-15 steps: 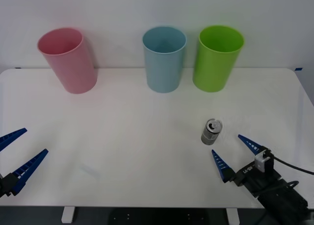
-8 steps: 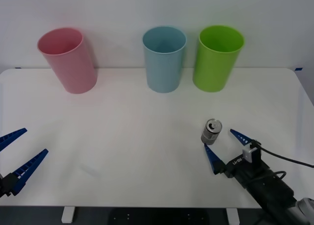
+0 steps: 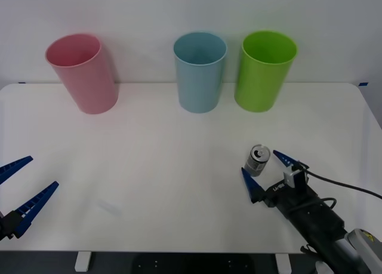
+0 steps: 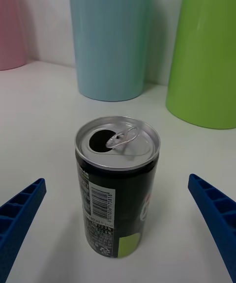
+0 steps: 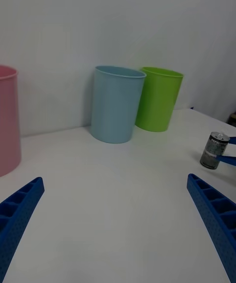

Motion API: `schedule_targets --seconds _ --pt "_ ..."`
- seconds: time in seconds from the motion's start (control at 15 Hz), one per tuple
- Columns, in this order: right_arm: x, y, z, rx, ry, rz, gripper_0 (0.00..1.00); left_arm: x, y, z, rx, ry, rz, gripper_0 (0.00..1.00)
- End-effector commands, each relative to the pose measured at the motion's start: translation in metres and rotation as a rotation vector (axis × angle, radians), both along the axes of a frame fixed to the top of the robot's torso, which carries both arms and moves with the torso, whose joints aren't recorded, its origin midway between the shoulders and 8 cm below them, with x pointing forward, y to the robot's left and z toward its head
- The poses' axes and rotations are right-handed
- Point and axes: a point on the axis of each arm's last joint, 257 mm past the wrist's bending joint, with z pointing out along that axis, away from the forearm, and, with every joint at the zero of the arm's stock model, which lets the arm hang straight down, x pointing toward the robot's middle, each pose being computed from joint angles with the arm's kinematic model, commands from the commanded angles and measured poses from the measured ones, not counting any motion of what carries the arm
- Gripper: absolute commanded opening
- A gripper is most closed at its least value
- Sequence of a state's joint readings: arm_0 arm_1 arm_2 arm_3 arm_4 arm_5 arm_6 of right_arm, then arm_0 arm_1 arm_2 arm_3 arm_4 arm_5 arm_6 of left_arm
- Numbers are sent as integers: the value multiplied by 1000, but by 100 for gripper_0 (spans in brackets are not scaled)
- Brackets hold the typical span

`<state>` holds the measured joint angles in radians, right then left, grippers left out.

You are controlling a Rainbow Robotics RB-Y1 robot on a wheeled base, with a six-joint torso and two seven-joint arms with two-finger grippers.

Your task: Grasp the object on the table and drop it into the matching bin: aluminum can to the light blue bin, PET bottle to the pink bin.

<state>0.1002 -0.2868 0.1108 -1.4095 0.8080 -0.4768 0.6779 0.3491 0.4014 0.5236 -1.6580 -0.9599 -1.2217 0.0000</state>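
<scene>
I had the right gripper point(image 3: 259, 172) spread wide, its fingers point(image 4: 216, 214) flanking the upright can point(image 3: 257, 160) on the tabletop point(image 3: 155, 160) without touching. The left gripper point(image 3: 21, 190) sat open, well apart.

The left gripper point(image 5: 118, 229) is spread wide, one blue ribbed finger point(image 5: 19, 214) at the lower left corner of the frame and the other at the lower right, over the white table point(image 5: 108, 189). The pink bin point(image 5: 7, 121) stands at the left edge, partly cut off. The light blue bin point(image 5: 117, 104) stands upright at centre, with the lime green bin point(image 5: 160, 99) just beside it to the right, partly behind it. The aluminum can point(image 5: 214, 151) stands upright at the right edge, well apart from the bins. Two blue fingertips point(image 5: 227, 159) of the other arm flank the can; contact cannot be determined.
</scene>
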Motion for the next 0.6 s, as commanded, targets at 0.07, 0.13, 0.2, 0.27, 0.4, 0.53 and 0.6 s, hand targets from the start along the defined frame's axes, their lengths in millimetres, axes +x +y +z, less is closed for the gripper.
schedule_targets --seconds 0.07,0.13,0.2,0.27,0.4,0.53,0.6 --pt "8 5 -10 1 20 12 100 0 0 0 0 0 0 100" --pt "15 7 -10 0 19 21 100 0 0 0 0 0 0 100" --pt "19 7 -11 -2 21 22 100 0 0 0 0 0 0 100" --pt "23 9 -13 -1 26 23 100 0 0 0 0 0 0 100" --pt "30 12 -14 0 28 24 100 0 0 0 0 0 0 100" --pt "34 14 -14 2 31 23 100 0 0 0 0 0 0 100" --pt "34 15 -13 5 29 24 100 0 0 0 0 0 0 100"
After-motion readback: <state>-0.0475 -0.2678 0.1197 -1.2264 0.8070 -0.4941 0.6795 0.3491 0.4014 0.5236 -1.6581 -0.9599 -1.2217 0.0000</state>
